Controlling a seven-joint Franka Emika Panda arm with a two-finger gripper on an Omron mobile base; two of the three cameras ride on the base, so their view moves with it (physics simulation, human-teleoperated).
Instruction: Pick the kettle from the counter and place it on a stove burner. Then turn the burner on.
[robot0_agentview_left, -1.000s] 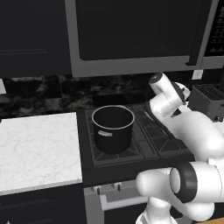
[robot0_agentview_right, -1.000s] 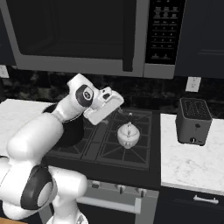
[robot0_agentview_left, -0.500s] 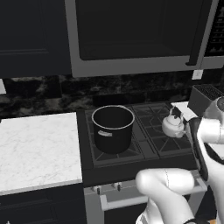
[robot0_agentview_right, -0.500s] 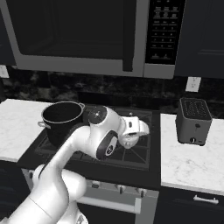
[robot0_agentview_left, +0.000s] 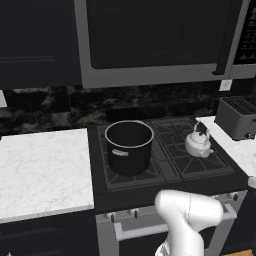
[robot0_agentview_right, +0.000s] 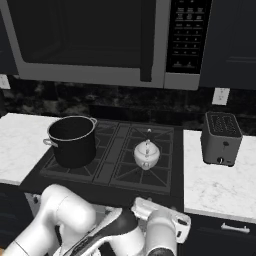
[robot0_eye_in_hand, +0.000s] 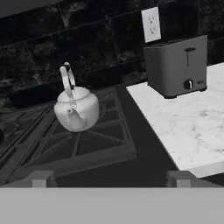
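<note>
Jaws (robot0_eye_in_hand: 111, 179) sit low in front of the cooktop, level with its front edge; hand view shows two small grey fingertips (robot0_eye_in_hand: 40, 178) set wide apart, nothing between them. Kettle (robot0_eye_in_hand: 77, 109) is well apart from the jaws, up and left of them in the hand view, upright on the stove burner (robot0_agentview_right: 145, 167), spout toward the hand camera, arched handle up. In the right base view the kettle (robot0_agentview_right: 146, 154) stands mid-grate on the right half of the cooktop; in the left base view the kettle (robot0_agentview_left: 198, 143) is right of the pot (robot0_agentview_left: 129, 146), not touching it. Pot is a big black cylinder with side handles, on the left grate. White arm (robot0_agentview_right: 125, 230) curls low before the oven front.

Table (robot0_agentview_left: 42, 170) left of the stove is white grey-veined marble over dark cabinets. Right of the stove, another marble slab carries a boxy grey toaster (robot0_agentview_right: 220, 138). White wall outlet (robot0_eye_in_hand: 151, 24) above the toaster. Backsplash is dark mottled stone. Microwave (robot0_agentview_right: 105, 40) hangs over the stove, dark glossy door, keypad at right. Grates are thin black bars in a grid. Kettle body is smooth silver-grey and squat.
</note>
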